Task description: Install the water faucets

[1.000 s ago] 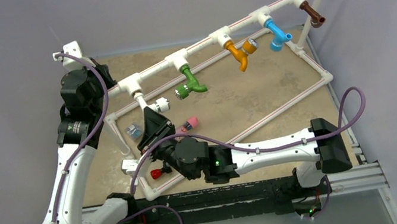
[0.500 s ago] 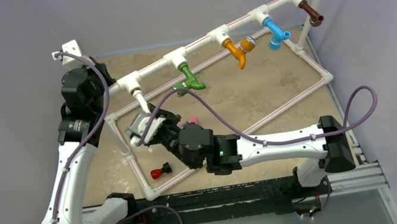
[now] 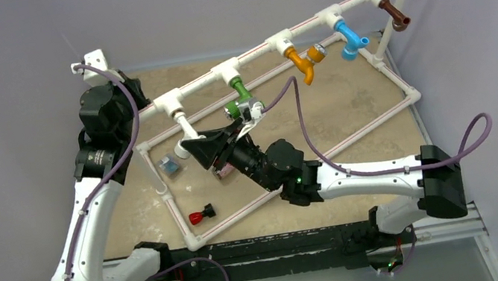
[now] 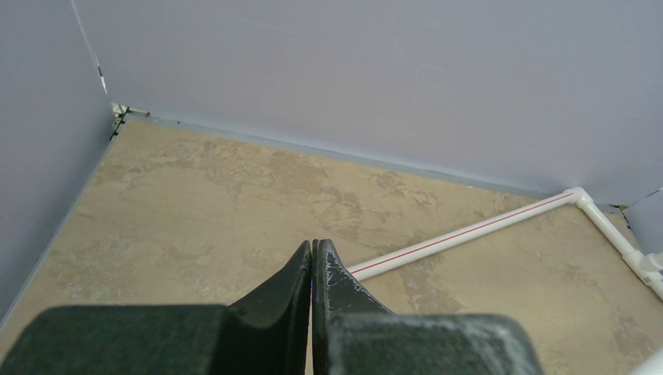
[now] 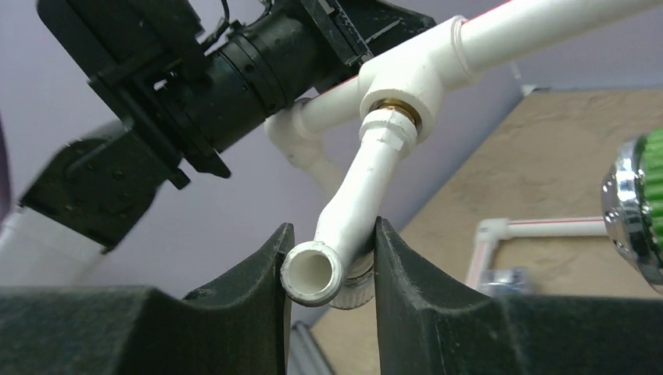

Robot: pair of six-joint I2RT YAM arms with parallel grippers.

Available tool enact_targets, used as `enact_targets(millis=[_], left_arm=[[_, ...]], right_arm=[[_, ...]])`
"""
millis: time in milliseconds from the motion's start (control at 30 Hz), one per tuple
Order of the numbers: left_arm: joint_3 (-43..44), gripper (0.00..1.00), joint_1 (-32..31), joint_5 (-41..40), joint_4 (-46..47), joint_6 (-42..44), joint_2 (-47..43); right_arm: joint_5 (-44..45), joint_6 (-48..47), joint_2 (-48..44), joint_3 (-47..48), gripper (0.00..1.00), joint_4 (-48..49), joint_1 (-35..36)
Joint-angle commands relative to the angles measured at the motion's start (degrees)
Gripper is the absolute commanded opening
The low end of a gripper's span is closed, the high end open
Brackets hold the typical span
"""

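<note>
Five water faucets hang from the raised pipe of the white frame: white, green, orange, blue and brown. My right gripper is shut on the white faucet. The faucet's open spout end and knob sit between the fingers, below its T-fitting. The right gripper points up at the frame. My left gripper is shut and empty. It is held above the table's far left part, apart from the faucets.
A small red part and a small blue-and-clear part lie on the table inside the frame's base. The green faucet's chrome-and-green knob is close to the right of my right gripper. Walls enclose the table.
My right gripper has turned a good way round at the white faucet, and it now grips its spout. The left arm has barely moved.
</note>
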Motion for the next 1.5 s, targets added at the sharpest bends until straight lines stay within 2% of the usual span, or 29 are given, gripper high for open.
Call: enact_targets(millis=[0,233,400,533,667,733,800,933,1100,1467], left_arm=[[-3.9,0.0,-1.7,6.1,-16.4,3.2,0.1],[-3.9,0.0,-1.7,6.3,-16.4,3.2,0.0],[-4.2,0.0,-1.8,6.3,-16.2,3.2,-0.1],[-4.3,0.0,-1.8,6.4,-16.0,3.2,0.1],[-4.1,0.0,-1.9,6.2,-16.0,3.2,0.3],[-4.1,0.0,-1.9,6.0,-16.0,3.2,0.4],[-4.0,0.0,-1.9,5.8,-16.0,3.2,0.4],[-3.9,0.0,-1.9,5.7,-16.2,3.2,0.5],[-3.7,0.0,-1.9,5.7,-16.4,3.2,0.6],[-3.2,0.0,-1.9,5.8,-16.8,3.3,0.9]], right_arm=[[2.7,31.4,-1.9,0.6,0.0,16.2,-8.5],[3.2,40.0,0.8,3.7,0.0,15.0,-11.4],[3.6,40.3,0.2,2.0,0.02,14.8,-11.7],[3.5,38.2,-2.3,-1.1,0.34,14.5,-11.8],[3.5,35.2,-6.0,-2.9,0.63,11.5,-11.9],[3.0,33.8,-7.5,-3.1,0.74,9.0,-12.0],[2.4,32.0,-8.9,-3.6,0.79,6.4,-12.0],[1.7,27.2,-11.7,-4.4,0.83,1.9,-11.9],[0.0,15.1,-15.2,-3.0,0.84,-3.0,-11.9],[-5.5,-9.3,-17.5,11.9,0.83,-22.6,-11.9]])
